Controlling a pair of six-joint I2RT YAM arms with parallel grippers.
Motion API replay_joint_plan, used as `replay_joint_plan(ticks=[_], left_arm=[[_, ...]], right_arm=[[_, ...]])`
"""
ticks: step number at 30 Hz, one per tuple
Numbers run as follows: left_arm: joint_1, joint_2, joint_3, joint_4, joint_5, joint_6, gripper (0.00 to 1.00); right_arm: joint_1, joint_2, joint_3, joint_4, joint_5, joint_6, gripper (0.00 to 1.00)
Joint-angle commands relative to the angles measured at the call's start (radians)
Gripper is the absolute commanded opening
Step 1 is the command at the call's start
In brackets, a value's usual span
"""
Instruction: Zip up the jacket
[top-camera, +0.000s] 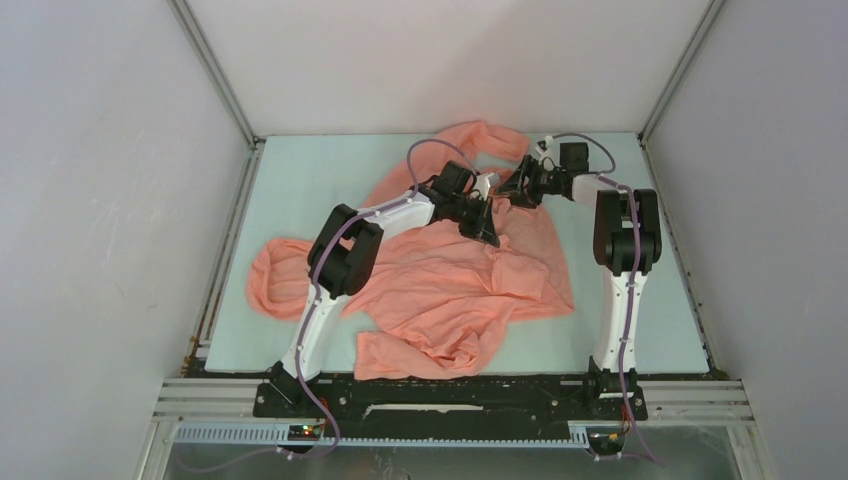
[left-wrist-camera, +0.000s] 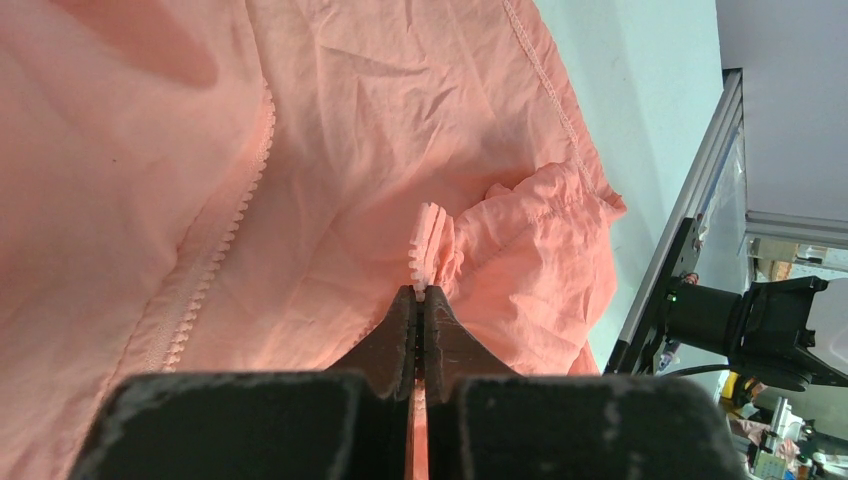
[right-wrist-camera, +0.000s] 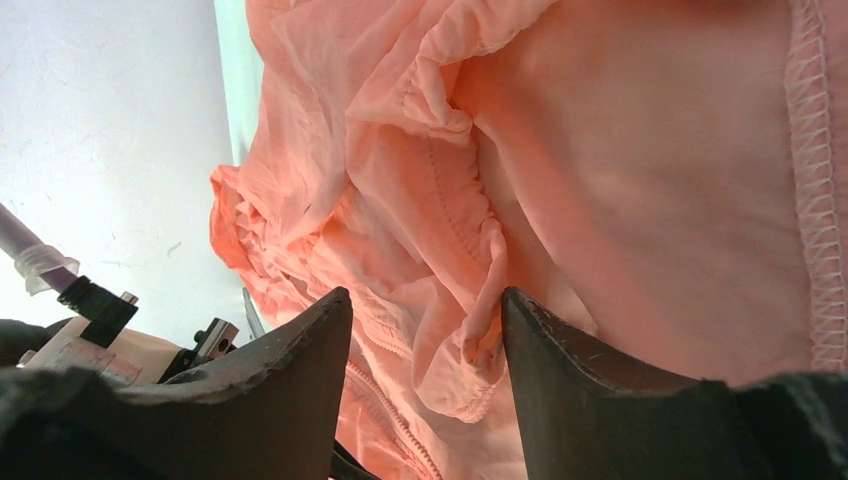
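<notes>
- Left gripper (left-wrist-camera: 421, 300) had its fingers pinched on the jacket's (top-camera: 450, 290) zipper edge (left-wrist-camera: 430, 250), holding it taut.
- Right gripper (right-wrist-camera: 425, 330) hovered, fingers spread around a fold, likely hunting the other side.

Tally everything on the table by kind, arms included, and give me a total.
Jacket: 1, salmon-orange
Robot arms: 2, left hand shut on the jacket's zipper edge, right hand open over a fold
Total: 3

Pale blue-green table (top-camera: 300, 180), plain white enclosure walls (top-camera: 440, 60), aluminium frame rails (top-camera: 215, 65) at the corners
</notes>
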Motion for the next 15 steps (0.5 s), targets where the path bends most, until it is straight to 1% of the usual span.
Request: replay_joint_plan(ticks=[1, 8, 15], left_arm=[[0.005, -0.053, -0.008, 0.029, 0.027, -0.009, 0.0], [0.005, -0.053, -0.008, 0.028, 0.026, -0.008, 0.0], [0.006, -0.046, -0.005, 0.028, 0.032, -0.01, 0.0]], right_arm=[[-0.003, -0.014, -0.015, 0.035, -0.045, -0.002, 0.57], [-0.007, -0.085, -0.13, 0.021, -0.04, -0.05, 0.49], [-0.014, -0.149, -0.208, 0.038, -0.041, -0.067, 0.48]])
